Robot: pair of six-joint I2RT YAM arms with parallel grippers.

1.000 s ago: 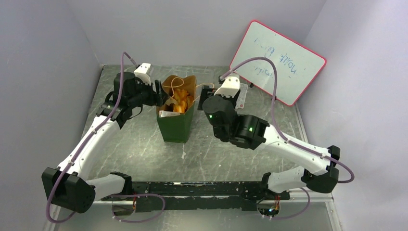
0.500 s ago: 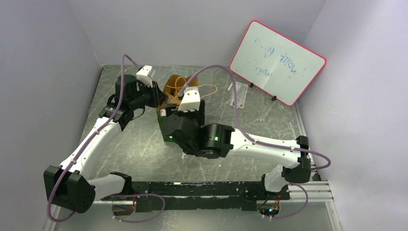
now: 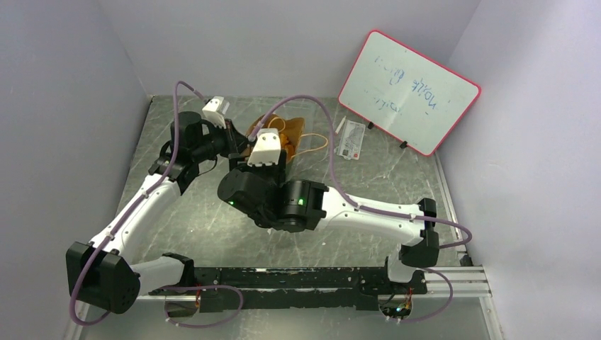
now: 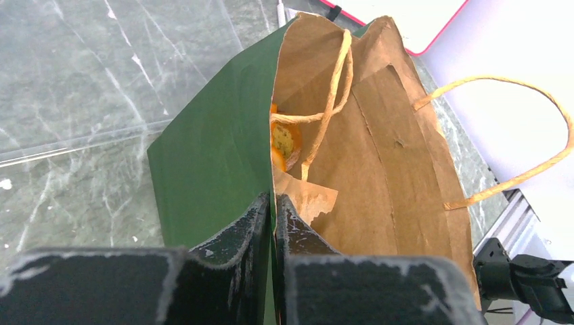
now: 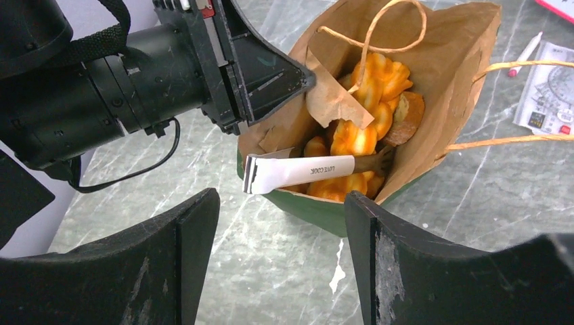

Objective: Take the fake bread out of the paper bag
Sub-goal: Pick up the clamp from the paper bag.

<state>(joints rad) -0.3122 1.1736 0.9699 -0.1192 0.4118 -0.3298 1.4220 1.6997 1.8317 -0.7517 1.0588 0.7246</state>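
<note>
Right wrist view — fake bread (image 5: 359, 135) sits upper centre, beyond the spread right gripper (image 5: 281, 203); left gripper (image 4: 274, 203) pinches paper bag (image 4: 210, 156).

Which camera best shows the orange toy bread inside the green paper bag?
The right wrist view: it looks down into the open green paper bag, with several orange toy bread pieces exposed. The left wrist view shows one orange sliver; in the top view the right arm hides most of the bag.

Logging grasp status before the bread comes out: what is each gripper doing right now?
Left gripper: closed, pinching the paper bag at its rim.
Right gripper: open, holding nothing, above the fake bread.
</note>
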